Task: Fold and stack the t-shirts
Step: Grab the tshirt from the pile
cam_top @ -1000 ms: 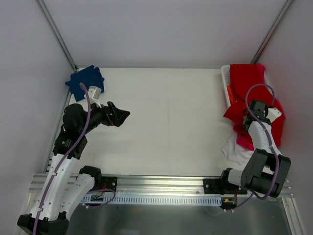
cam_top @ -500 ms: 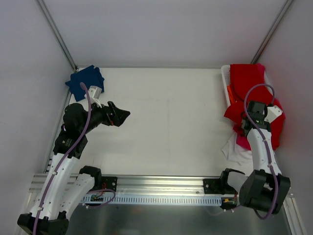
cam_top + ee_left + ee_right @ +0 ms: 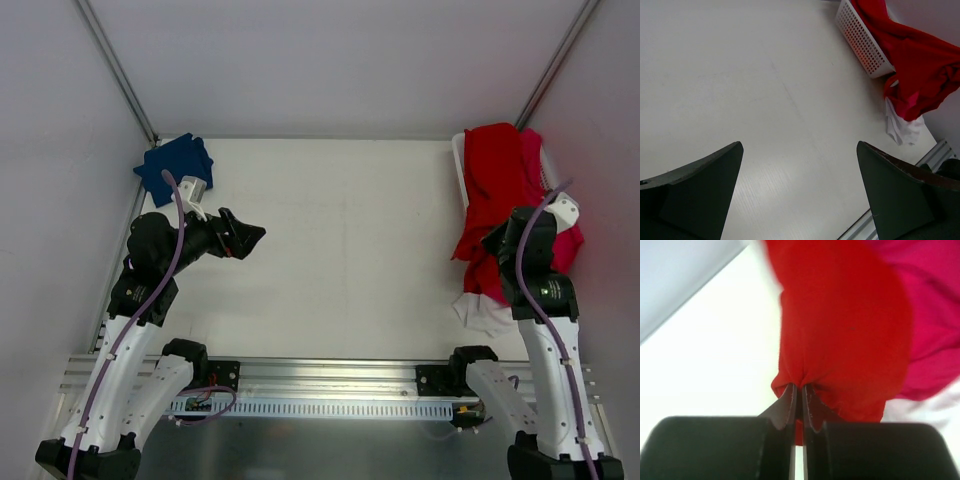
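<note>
Early yet: navy t-shirt (image 3: 177, 168) set at far-left table (image 3: 350, 250) corner, red t-shirt (image 3: 840, 315) pinched by closed right end effector (image 3: 799, 388) at the basket (image 3: 860, 37), pink shirt (image 3: 935, 315) and white shirt (image 3: 483, 312) waiting; left end effector (image 3: 799, 146) open, empty

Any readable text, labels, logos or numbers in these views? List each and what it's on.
None readable in any view.
The red t-shirt, navy t-shirt, white basket and table are all plain, with no print, tag or sticker showing.
</note>
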